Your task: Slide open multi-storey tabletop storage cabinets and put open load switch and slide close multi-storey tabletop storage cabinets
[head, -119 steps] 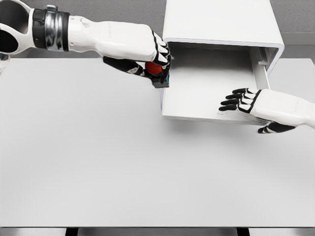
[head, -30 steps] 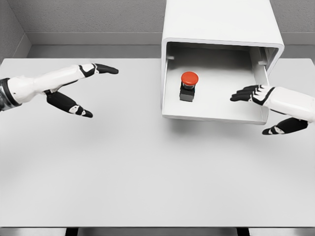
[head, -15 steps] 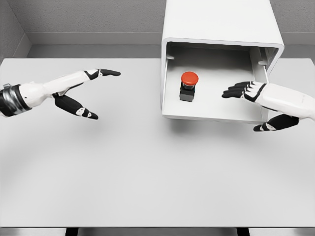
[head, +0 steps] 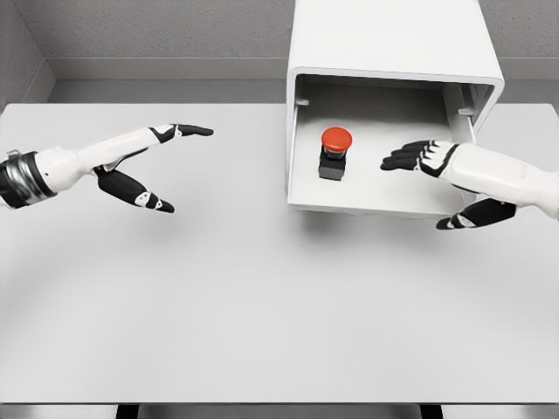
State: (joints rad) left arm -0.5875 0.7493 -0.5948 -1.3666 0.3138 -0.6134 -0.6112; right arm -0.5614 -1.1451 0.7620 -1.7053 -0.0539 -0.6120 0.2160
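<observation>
The white storage cabinet [head: 393,39] stands at the back right of the table, its drawer [head: 376,202] pulled out toward me. Inside the drawer stands the load switch [head: 335,152], a dark block with a round red button on top. My right hand [head: 424,170] reaches over the drawer's right part, fingers spread above the drawer floor and thumb below the front wall, holding nothing. My left hand [head: 162,161] hovers over the table well left of the cabinet, fingers extended and empty.
The white table [head: 262,305] stretches wide in front of the cabinet. A grey wall [head: 157,35] runs behind the table. The table's front edge lies near the bottom of the picture.
The left hand placed the switch in the drawer and drew back left, then held still. The right hand has slid leftward over the drawer toward the switch.
</observation>
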